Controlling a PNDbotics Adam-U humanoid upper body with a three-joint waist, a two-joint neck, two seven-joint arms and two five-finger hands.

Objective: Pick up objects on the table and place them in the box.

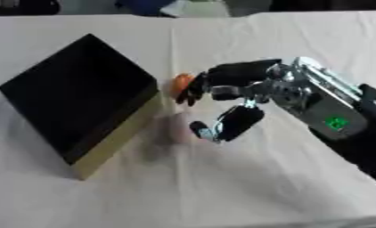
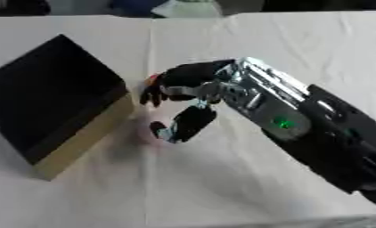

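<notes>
On the white table (image 1: 261, 187) we see the box (image 1: 82, 95) at left, its dark inside looking empty. Our right hand (image 1: 230, 91) sits just beside it, fingers half curled, thumb apart, gripping nothing. We should close squarely round the orange object (image 1: 181, 83) behind the fingertips.

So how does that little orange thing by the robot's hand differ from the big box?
The orange thing is small, rounded and bright; the box is large, square-cornered and black inside with tan walls. The orange thing is half hidden behind the right hand; the box stands apart, untouched. Only the box rests directly on the white tablecloth.
</notes>
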